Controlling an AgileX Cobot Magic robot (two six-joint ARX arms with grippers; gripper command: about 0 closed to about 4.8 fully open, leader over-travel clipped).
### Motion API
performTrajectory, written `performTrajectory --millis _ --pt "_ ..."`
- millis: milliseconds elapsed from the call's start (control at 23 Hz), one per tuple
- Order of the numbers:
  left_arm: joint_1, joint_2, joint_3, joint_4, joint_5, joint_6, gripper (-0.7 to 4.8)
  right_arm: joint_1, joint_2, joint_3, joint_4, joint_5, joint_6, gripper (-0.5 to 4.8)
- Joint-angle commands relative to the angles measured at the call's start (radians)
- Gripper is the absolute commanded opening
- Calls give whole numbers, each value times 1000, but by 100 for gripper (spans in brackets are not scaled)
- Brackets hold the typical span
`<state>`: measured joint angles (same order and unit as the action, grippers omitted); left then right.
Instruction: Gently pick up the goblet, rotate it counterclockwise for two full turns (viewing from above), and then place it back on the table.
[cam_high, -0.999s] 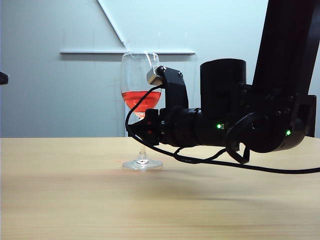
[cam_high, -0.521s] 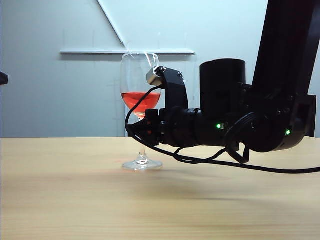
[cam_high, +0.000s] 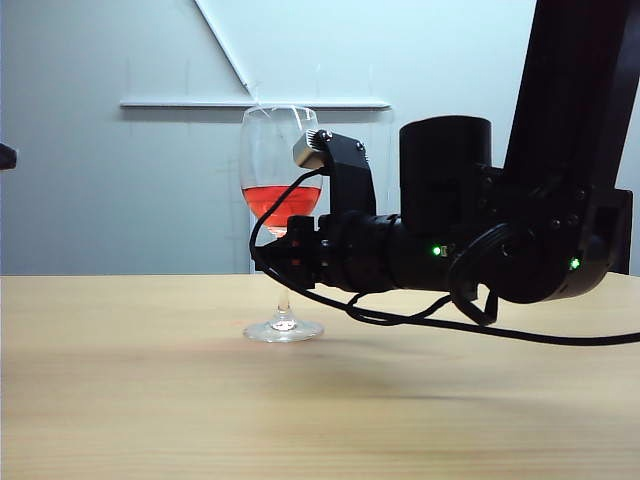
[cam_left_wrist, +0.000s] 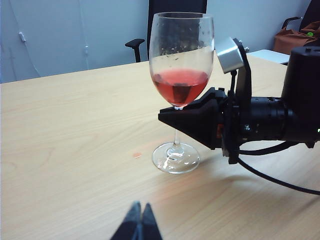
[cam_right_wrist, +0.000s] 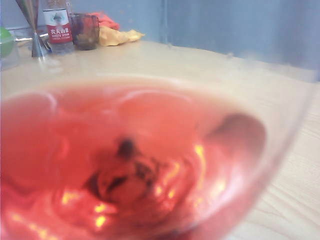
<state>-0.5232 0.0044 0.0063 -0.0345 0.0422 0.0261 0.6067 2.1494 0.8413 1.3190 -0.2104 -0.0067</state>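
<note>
The goblet (cam_high: 281, 210) stands upright on the desk (cam_high: 150, 400), its round foot flat on the wood and its long axis vertical, mouth opening straight up; red liquid fills the lower part of the bowl and lies level, which fits a glass at rest rather than one tilted or swung. The right claw (cam_left_wrist: 175, 116) reaches in level from the side and sits at the top of the thin stem, directly under the bowl; that spot makes sense, since a hold there would keep the weight of the liquid above the fingers and spare the thin glass of the bowl. Whether the fingers are clenched on the stem or slightly released I cannot tell, as the black wedge of the claw hides the contact, and the right wrist view is filled by a blurred close view of the red-filled bowl (cam_right_wrist: 130, 165). With the foot on the wood, the glass is either not yet lifted or already set down; the pictures alone do not settle which. The left claw (cam_left_wrist: 139, 222) hangs well apart from the glass, nearer the camera, with its two tips pressed together and nothing between them.
</note>
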Motion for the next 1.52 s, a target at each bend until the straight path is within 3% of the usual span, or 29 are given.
performTrajectory --millis 43,174,478,521,608,738,825,955,1172,1520 --pt "1 2 3 13 3 0 -5 1 -8 -2 24 -2 3 68" --pt "1 2 3 13 3 0 -5 1 -8 -26 26 -2 3 121" --pt "2 2 3 13 3 0 -5 1 -52 -154 92 -4 4 128" --pt "8 2 3 13 4 0 -5 3 -95 -200 92 -27 4 166" --pt "29 2 3 13 5 0 -5 3 -150 -246 92 -39 4 181" --pt "114 2 3 13 7 0 -5 2 -240 -311 91 -25 4 180" --pt "240 2 3 13 6 0 -5 2 -344 -384 84 -24 5 179" --pt "398 2 3 13 -1 0 -5 2 -479 -476 51 -24 35 156" --pt "453 2 3 13 0 0 -5 2 -664 -610 45 -32 117 -9" --pt "452 2 3 13 4 0 -5 2 -948 -708 -156 -32 164 -9"
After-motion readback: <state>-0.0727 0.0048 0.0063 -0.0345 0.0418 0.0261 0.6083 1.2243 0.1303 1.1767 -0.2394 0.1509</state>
